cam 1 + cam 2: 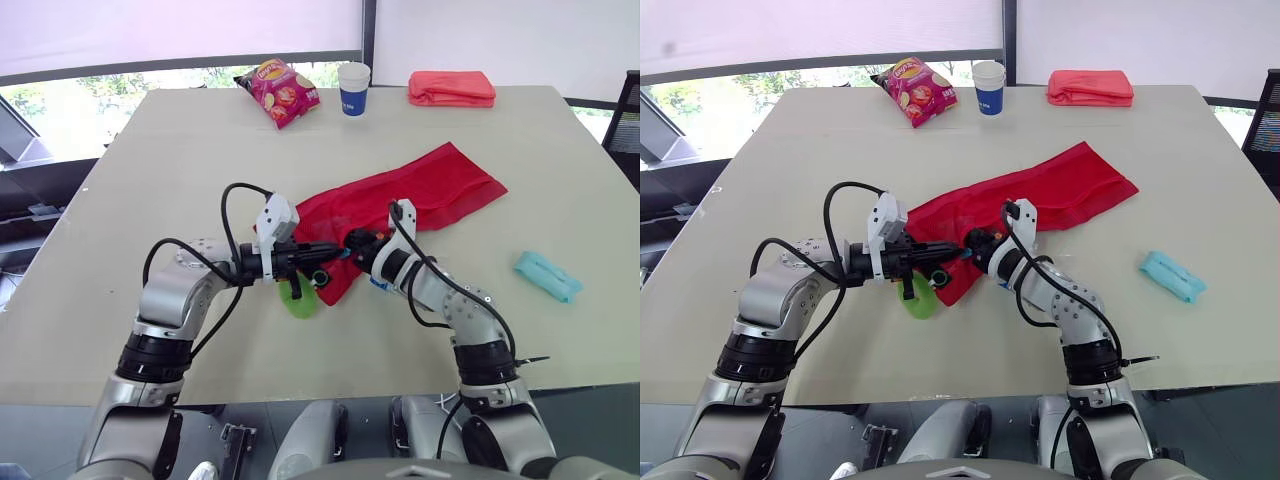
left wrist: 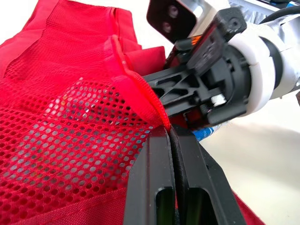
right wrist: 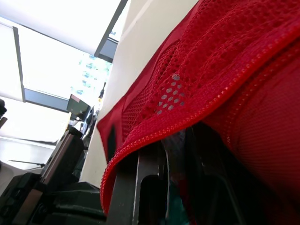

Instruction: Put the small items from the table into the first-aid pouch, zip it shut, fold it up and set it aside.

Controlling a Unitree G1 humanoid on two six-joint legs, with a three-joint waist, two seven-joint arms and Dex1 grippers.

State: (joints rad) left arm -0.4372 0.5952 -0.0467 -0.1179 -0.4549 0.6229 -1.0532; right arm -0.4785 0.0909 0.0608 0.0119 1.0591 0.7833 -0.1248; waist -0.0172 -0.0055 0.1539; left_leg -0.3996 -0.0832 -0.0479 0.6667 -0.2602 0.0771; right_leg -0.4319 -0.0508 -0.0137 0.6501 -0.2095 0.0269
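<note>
Surface: pale tabletop that carries all the listed things.
First-aid pouch: red mesh, lying unfolded and slantwise mid-surface, its lower end toward the near edge and held up between the two arms.
Left gripper: jaws pressed together, pinching the pouch's zipper rim at that lower end.
Right gripper: just beside the left one, jaws slightly open under the same rim around a small teal item, with mesh draped over them.
Green item: flat on the surface, just under the left gripper, outside the pouch.
Teal packet: toward the right edge, well apart from the pouch.
Far edge: crisp bag, paper cup, folded red cloth.
</note>
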